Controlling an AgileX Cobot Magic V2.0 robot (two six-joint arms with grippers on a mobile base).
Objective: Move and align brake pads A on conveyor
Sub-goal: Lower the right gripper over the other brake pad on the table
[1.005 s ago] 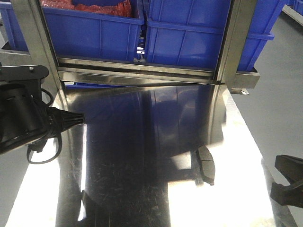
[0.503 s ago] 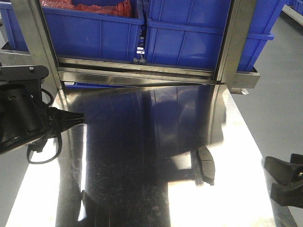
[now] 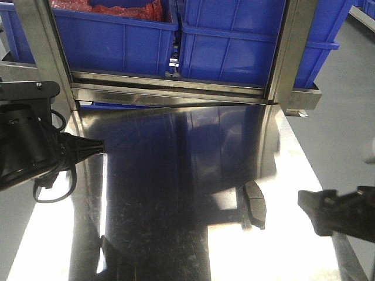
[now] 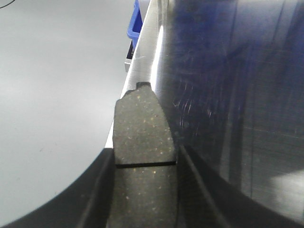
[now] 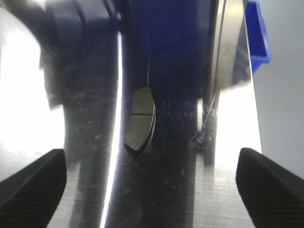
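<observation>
- While the left gripper sits clenched on one brake pad A, the held pad, w/ a dark finger on each long side, the right gripper is released, jaws spread wide.
- Held pad: groove runs across its middle and its nose points to 12 o'clock in the left wrist view. It's seen over the left edge of the steel table.
- Other brake pad A, the loose pad, lies flat on the steel table, approx. 4 o'clock from the middle of the front view. In the right wrist view it's at 12 o'clock of the jaw gap, long axis roughly 1-to-7.
- Right gripper is at 3–4 o'clock of the loose pad, near but not touching.
- Conveyor: not in any view, so no pad shows as placed or aligned.
- Step in hand, my read: right arm is on approach to pick up the loose pad; left arm is carrying its pad.
- Next move prob. needs the right gripper fwd + down, wrist turned to match the pad's tilt, jaws straddling its narrow width, then closing. The pad is thin, so the tips must get low on the slick steel.
- Vs 1 s ago: right gripper has come in from the frame's right edge toward the loose pad. Loose pad and left arm haven't shifted.
</observation>
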